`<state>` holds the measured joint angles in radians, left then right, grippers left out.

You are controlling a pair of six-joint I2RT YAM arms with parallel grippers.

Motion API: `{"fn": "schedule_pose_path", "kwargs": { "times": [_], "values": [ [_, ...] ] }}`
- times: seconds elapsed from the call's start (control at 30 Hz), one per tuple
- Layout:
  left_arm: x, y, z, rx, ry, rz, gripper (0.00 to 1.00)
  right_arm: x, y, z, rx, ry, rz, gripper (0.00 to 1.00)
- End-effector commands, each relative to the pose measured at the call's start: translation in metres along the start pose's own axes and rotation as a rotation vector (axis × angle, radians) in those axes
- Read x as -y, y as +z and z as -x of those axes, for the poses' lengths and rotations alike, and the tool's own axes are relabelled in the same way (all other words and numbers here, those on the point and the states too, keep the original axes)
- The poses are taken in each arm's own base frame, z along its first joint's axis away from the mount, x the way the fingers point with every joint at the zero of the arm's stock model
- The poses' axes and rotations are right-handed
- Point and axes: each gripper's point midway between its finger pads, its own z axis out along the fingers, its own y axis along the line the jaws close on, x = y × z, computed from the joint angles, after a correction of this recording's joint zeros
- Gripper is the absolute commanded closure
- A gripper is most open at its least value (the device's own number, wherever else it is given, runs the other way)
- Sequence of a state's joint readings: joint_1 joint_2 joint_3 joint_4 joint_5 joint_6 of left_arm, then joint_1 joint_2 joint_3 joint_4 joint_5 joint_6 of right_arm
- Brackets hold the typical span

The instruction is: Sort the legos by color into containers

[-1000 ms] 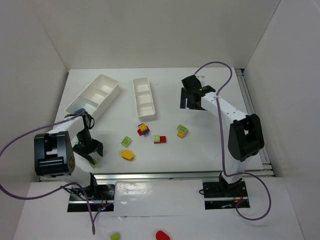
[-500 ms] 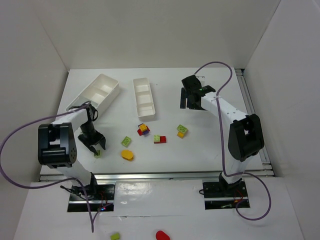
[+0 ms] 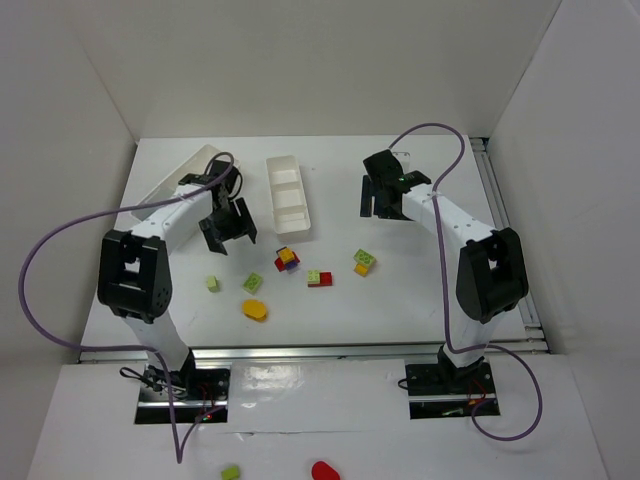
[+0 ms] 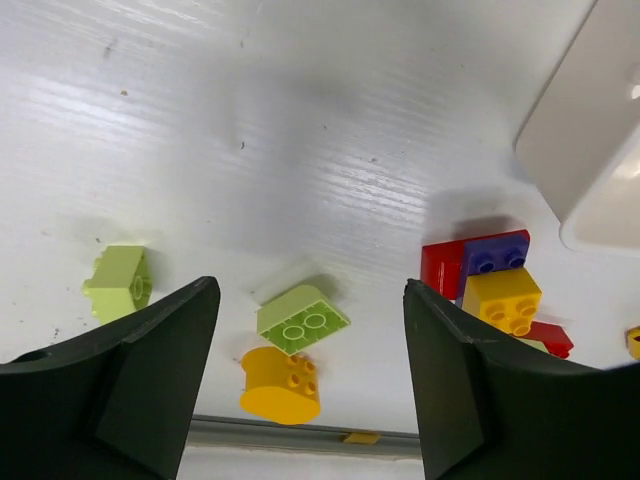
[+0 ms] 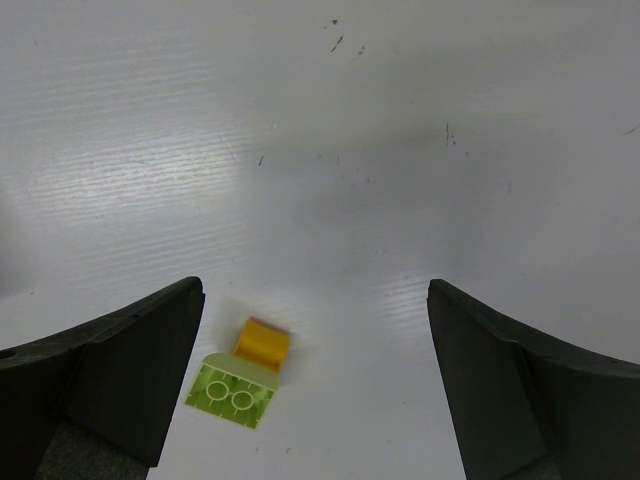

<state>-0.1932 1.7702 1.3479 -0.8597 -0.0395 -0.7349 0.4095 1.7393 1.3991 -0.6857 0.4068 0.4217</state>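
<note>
My left gripper (image 3: pixel 228 225) is open and empty, hovering just left of the narrow white tray (image 3: pixel 288 195). In its wrist view I see a small lime brick (image 4: pixel 118 283), a lime brick (image 4: pixel 302 318), a yellow-orange rounded brick (image 4: pixel 279 385) and a red, purple and yellow clump (image 4: pixel 490 285). From above these are the small lime brick (image 3: pixel 212 284), the lime brick (image 3: pixel 253 283), the orange brick (image 3: pixel 254 310) and the clump (image 3: pixel 287 259). My right gripper (image 3: pixel 380 197) is open and empty above a lime-and-orange pair (image 5: pixel 245 375), which also shows from above (image 3: pixel 364 262).
A lime-and-red pair (image 3: pixel 320 278) lies between the clump and the lime-and-orange pair. The wider white tray (image 3: pixel 185 185) stands at the back left, partly hidden by my left arm. White walls close in the table on three sides.
My left arm has swung from the front left corner back and right to beside the narrow tray. The small lime brick now lies free, a little farther right. The right arm has not moved.
</note>
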Motion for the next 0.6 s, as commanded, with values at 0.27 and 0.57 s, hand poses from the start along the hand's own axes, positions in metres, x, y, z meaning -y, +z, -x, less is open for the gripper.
{"fn": "schedule_pose_path", "kwargs": {
  "times": [0.27,0.57],
  "values": [
    [-0.065,-0.038,-0.012,0.128,-0.115,0.216,0.05,0.006,-0.019,0.019,0.059,0.036,0.005,0.0],
    [-0.101,-0.015,-0.045,0.099,-0.175,0.281,0.13,0.004,-0.021,0.017,0.06,0.029,0.011,0.0]
  ]
}}
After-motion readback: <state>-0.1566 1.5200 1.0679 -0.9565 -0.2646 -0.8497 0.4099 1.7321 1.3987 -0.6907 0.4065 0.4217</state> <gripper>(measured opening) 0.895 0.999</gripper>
